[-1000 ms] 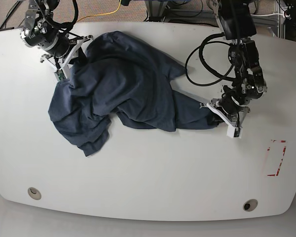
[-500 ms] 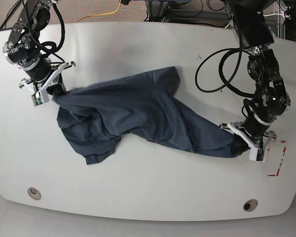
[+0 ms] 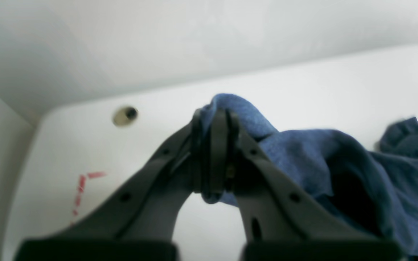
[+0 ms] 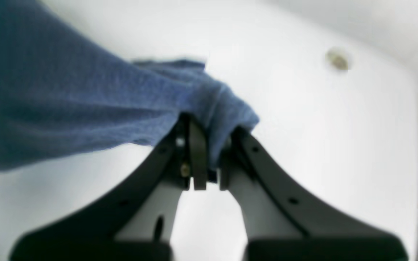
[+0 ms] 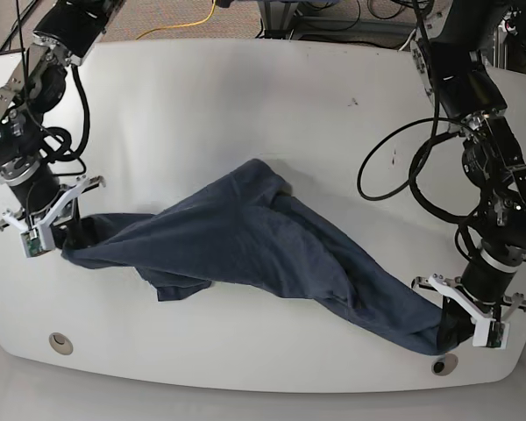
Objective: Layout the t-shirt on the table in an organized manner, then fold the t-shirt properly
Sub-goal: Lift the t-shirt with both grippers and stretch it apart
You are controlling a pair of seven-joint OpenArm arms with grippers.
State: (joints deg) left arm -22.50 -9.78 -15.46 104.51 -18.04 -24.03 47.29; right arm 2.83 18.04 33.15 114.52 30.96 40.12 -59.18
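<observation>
No readable text, label or number shows anywhere (wrist views are blurred).

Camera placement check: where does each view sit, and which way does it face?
Base: overhead, looking down on the table; both arms show, shirt stretched between them.
Left wrist: behind the left claw, facing a table corner; claw shut on shirt.
Right wrist: behind the right claw, facing the opposite corner; claw shut on shirt.
Shared: shirt and table in all three; a grommet hole in each.

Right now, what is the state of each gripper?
Left gripper: closed, holding the t-shirt.
Right gripper: closed, holding the t-shirt.
</observation>
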